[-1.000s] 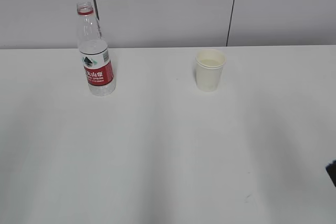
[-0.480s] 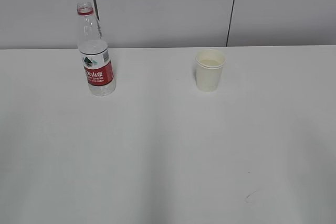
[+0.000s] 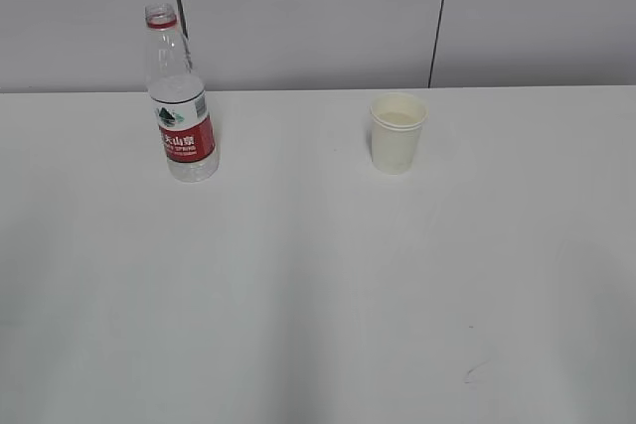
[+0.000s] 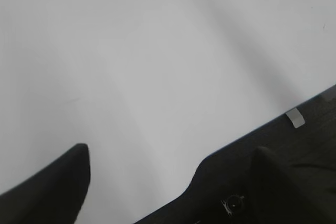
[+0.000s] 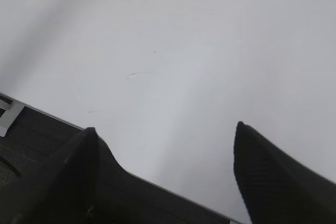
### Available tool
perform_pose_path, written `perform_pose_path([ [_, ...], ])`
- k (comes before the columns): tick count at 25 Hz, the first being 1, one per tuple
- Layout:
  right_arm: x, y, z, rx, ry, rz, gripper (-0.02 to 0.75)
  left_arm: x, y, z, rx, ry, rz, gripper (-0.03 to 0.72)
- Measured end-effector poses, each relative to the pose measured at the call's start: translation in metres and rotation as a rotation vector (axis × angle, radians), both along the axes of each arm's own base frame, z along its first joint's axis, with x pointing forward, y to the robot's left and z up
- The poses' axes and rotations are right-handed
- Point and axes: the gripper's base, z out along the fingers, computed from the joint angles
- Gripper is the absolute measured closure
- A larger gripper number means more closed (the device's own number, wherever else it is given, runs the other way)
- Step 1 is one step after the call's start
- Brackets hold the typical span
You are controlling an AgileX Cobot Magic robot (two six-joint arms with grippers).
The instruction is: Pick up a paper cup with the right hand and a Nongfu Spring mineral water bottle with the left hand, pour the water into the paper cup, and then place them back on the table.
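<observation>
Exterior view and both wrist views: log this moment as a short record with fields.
bottle: Nongfu Spring mineral water bottle upright, uncapped, back left of the table
cup: paper cup upright, back right, apart from the bottle
cup contents: pale surface below the rim; whether water, cannot tell
left tool: open, empty, over the table's near edge
right tool: open, empty, over bare table near a scratch mark
arms in exterior view: none

- At the lower right edge of the exterior view, the dark tip of the right hand seen a second ago is gone; only bare table (image 3: pixel 328 285) shows there now.
- The small dark scratch mark (image 3: pixel 475 372) near that corner, faint a second ago under the arm's shadow, now shows plainly.
</observation>
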Motion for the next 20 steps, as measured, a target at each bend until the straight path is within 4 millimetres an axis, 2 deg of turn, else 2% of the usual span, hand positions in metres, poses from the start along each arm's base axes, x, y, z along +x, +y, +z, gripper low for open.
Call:
perform_pose_path([
  [20,0.0002,0.0001,0.0003,0.002,-0.004,-0.001,0.152,0.0000,0.0000,0.0000,0.000,0.000,0.002,0.155],
])
